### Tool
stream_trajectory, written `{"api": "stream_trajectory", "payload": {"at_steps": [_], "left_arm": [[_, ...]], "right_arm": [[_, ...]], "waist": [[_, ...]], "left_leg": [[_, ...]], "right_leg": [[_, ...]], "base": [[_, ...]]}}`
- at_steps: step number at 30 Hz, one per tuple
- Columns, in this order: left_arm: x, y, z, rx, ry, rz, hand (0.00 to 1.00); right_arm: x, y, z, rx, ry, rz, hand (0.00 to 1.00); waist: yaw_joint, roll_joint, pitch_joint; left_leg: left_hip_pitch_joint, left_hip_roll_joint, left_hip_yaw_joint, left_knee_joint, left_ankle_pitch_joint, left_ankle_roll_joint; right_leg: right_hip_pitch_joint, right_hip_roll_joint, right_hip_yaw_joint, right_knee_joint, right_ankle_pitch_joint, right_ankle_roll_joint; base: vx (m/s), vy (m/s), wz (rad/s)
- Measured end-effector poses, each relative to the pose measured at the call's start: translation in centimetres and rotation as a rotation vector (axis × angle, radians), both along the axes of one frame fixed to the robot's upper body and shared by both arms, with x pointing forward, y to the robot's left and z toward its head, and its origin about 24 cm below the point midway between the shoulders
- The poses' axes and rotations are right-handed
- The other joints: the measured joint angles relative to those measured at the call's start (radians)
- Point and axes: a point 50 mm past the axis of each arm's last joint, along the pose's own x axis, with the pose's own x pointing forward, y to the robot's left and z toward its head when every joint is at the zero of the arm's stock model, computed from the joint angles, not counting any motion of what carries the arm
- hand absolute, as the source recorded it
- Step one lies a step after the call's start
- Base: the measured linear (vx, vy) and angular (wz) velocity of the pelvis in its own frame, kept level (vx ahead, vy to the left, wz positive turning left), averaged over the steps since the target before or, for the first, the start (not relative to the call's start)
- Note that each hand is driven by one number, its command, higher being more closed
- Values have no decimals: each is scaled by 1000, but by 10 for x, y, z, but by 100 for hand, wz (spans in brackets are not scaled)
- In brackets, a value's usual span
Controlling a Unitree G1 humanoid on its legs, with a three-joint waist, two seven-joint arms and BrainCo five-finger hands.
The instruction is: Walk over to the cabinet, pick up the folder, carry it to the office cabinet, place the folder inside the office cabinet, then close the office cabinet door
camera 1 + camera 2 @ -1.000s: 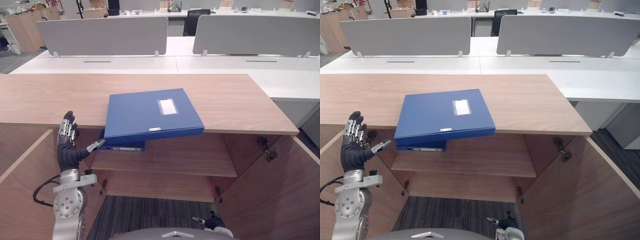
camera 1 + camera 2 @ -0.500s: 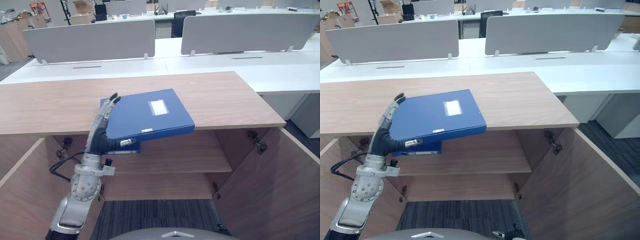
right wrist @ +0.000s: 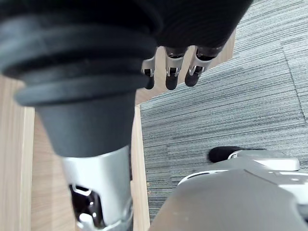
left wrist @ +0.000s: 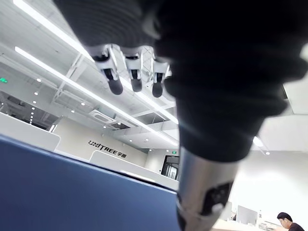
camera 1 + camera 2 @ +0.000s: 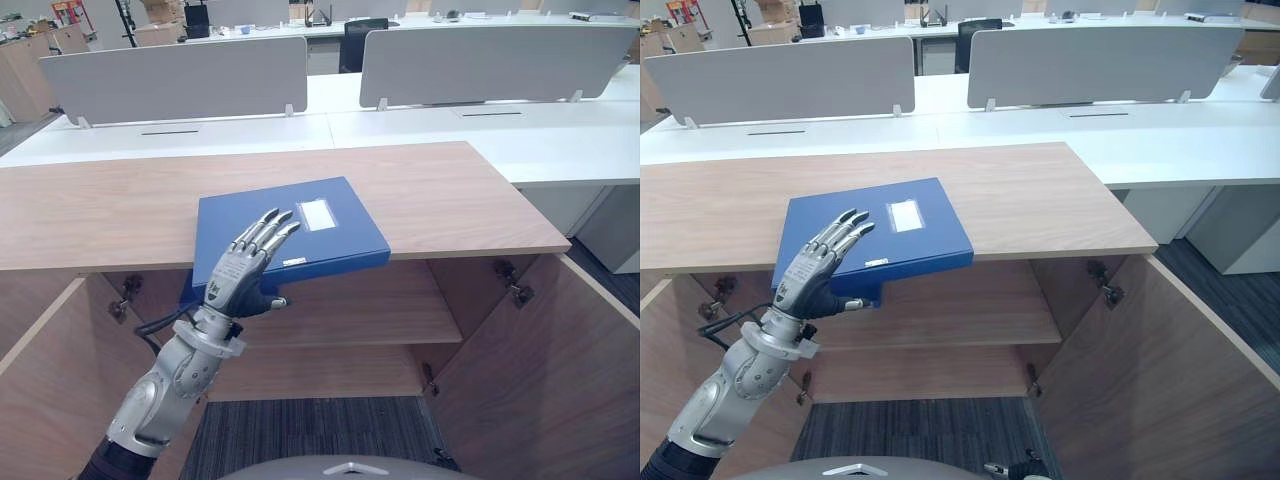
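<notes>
Blue folder (image 5: 290, 232) overhangs cabinet top (image 5: 450, 200) at 6 o'clock. Left hand (image 5: 232, 285) hovers over its 7 o'clock corner, fingers (image 5: 265, 225) straight, slightly spread, thumb below; we shd pinch before lifting. Right hand (image 3: 168, 67) hangs, fingers relaxed.

The left hand (image 5: 238, 282) now reaches over the blue folder's (image 5: 330, 235) near left corner instead of flanking its edge, thumb seemingly beneath.
</notes>
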Motion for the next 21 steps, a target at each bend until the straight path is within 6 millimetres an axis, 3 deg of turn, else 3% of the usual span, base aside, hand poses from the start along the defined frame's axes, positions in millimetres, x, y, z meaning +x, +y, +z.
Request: {"api": "stream_trajectory", "payload": {"at_steps": [7,14,21], "left_arm": [[5,2,-15,92,-7,77,0],[7,1,-19,76,1,139,0],[8,15,-32,97,52,247,0]], "right_arm": [[-1,1,-1,0,9,15,0],[-2,3,-1,5,14,14,0],[-2,3,-2,7,16,12,0]], "waist": [[0,-4,0],[1,-9,1],[-5,-10,0]], "left_leg": [[-1,-1,-27,0,-3,-2],[0,-1,-27,0,-4,-2],[-1,0,-26,-1,-5,-2]], "right_leg": [[9,0,-3,-21,7,1],[12,0,-4,-25,11,8],[13,0,-4,-26,12,9]], "base": [[0,0,0],[0,0,0],[0,0,0]]}}
